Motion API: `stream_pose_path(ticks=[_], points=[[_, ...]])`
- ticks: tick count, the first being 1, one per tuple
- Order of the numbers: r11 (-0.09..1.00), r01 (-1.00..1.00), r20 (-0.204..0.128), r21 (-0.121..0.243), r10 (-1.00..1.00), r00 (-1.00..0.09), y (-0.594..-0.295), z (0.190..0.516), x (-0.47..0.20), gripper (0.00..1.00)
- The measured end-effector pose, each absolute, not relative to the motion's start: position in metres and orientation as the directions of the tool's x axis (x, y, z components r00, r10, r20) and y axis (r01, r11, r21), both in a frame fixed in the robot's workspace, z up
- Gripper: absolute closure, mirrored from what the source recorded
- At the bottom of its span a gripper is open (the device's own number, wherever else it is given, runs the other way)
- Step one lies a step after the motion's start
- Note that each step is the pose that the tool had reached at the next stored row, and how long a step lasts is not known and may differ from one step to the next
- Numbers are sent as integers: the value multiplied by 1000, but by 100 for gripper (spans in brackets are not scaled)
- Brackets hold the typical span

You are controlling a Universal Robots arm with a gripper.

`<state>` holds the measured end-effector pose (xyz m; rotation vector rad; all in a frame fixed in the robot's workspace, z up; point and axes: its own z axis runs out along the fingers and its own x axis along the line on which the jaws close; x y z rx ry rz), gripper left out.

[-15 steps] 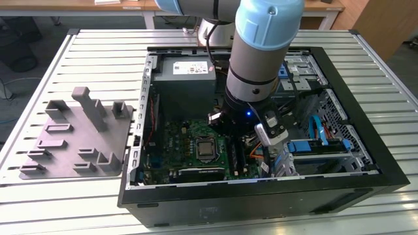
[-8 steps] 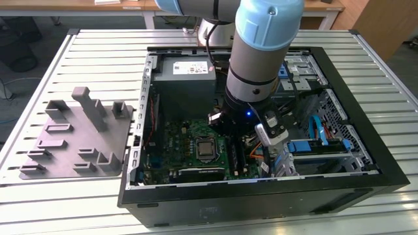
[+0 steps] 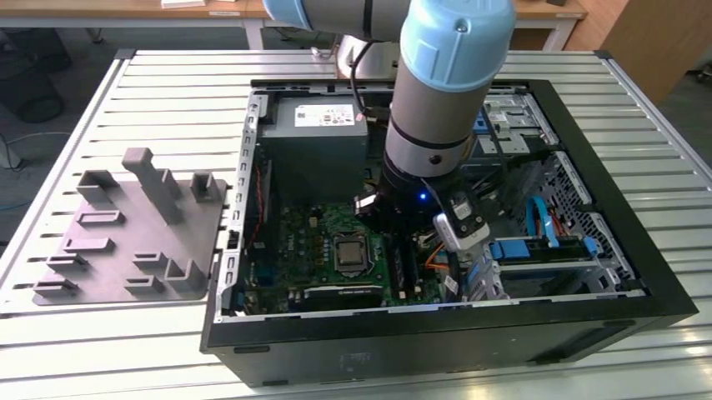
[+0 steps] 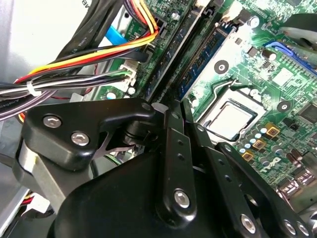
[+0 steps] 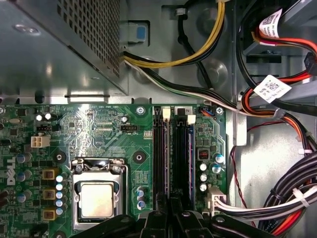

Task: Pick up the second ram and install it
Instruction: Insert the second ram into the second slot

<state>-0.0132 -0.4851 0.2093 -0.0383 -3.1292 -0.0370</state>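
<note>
Black and thin, what I take for the second ram (image 4: 174, 52) stands edge-up among the slot rails of the green motherboard (image 5: 99, 126), and its near end runs in right beneath your pincer (image 4: 167, 106). The fingers (image 4: 177, 148) are drawn narrow, nearly touching, though you cannot tell from here whether they pinch the stick or only bear on it. In the exterior view the pincer (image 3: 392, 218) hangs at the middle of the computer case (image 3: 656, 292), and the stick's long axis lies along 12 to 6 o'clock, reaching from the fingertips toward the near side wall at 6.
</note>
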Motion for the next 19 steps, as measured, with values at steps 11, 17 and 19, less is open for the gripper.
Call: stream_pose_path(ticks=[11, 17, 19], points=[[999, 25, 12, 24, 24, -1000, -485, 206, -13, 86], [999, 25, 12, 23, 24, -1000, -485, 207, -13, 79], [999, 25, 12, 24, 24, -1000, -485, 214, -13, 79]])
